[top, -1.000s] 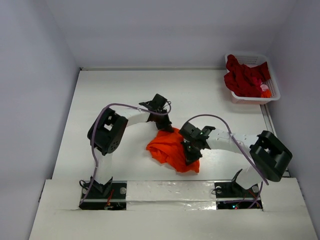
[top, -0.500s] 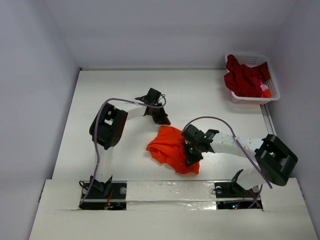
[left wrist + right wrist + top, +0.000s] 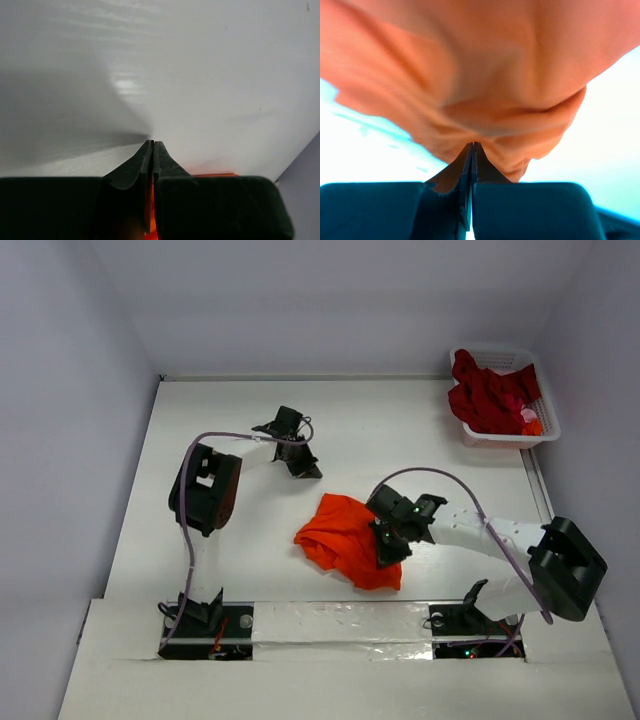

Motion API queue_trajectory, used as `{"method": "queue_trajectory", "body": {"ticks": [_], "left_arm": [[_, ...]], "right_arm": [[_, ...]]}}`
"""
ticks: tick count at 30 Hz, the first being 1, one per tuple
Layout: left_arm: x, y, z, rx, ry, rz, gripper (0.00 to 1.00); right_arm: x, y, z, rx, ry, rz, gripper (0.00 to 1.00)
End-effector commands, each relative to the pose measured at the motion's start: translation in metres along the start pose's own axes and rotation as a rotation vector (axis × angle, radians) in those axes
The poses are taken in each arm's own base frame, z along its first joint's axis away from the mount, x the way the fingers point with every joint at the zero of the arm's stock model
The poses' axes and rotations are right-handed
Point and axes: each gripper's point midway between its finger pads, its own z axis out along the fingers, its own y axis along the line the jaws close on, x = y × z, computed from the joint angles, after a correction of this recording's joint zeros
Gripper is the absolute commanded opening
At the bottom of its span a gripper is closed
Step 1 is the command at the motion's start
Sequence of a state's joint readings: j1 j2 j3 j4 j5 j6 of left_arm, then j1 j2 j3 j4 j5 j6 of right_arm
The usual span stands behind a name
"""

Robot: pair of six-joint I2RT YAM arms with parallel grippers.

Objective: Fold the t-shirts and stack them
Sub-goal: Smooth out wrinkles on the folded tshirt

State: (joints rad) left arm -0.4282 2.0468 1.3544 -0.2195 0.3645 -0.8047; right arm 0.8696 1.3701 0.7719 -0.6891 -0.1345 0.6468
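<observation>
The crumpled bright orange cloth t-shirt lies in the middle of the white tabletop, its right side pinched tight in our right jaws. Our left jaws are clenched on nothing nearby. We should open them, grab another edge and spread the shirt flat.

From the top external camera we are looking down from above and behind the arm bases, well back and taking in the whole table. On the left wrist we are riding low, facing out along the left gripper across the tabletop. On the right wrist we are sitting very near, facing past the right gripper into the orange t-shirt. We are catching that shirt in all three views, the left wrist showing only a sliver.
</observation>
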Motion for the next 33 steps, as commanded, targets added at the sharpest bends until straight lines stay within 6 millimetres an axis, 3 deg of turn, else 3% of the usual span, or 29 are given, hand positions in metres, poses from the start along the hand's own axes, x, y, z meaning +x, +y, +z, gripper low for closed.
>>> {"method": "queue_trajectory", "body": {"ticks": [1,2,3,4,6,7,12,18,20,24,33], "left_arm": [[-0.002,0.001,-0.048,-0.057,-0.066,0.061,0.00],[-0.002,-0.006,-0.066,-0.037,-0.091,0.078,0.00],[0.002,-0.004,-0.073,-0.041,-0.092,0.079,0.00],[0.013,0.008,-0.077,-0.067,-0.074,0.070,0.00],[0.024,0.007,-0.093,-0.056,-0.080,0.082,0.00],[0.035,0.021,-0.093,-0.084,-0.063,0.073,0.00],[0.067,0.033,-0.111,-0.095,-0.071,0.090,0.00],[0.090,0.027,-0.120,-0.062,-0.081,0.138,0.00],[0.094,0.026,-0.120,-0.060,-0.075,0.151,0.00],[0.104,0.014,-0.122,-0.032,-0.067,0.181,0.00],[0.111,-0.002,-0.127,-0.022,-0.050,0.240,0.00]], "right_arm": [[-0.032,0.019,-0.039,0.002,-0.117,-0.032,0.00],[-0.050,0.033,-0.056,-0.027,-0.173,-0.046,0.00],[-0.057,0.034,-0.065,-0.013,-0.196,-0.050,0.00],[-0.065,0.039,-0.069,-0.010,-0.210,-0.056,0.00],[-0.087,0.057,-0.087,-0.037,-0.259,-0.080,0.00],[-0.094,0.063,-0.088,-0.044,-0.267,-0.087,0.00],[-0.139,0.062,-0.063,-0.031,-0.266,-0.047,0.00],[-0.181,0.024,-0.031,-0.025,-0.240,0.068,0.00],[-0.193,0.022,-0.031,-0.014,-0.258,0.066,0.00],[-0.208,0.026,-0.028,-0.006,-0.263,0.048,0.00],[-0.209,0.031,-0.019,-0.028,-0.236,0.053,0.00]]}}
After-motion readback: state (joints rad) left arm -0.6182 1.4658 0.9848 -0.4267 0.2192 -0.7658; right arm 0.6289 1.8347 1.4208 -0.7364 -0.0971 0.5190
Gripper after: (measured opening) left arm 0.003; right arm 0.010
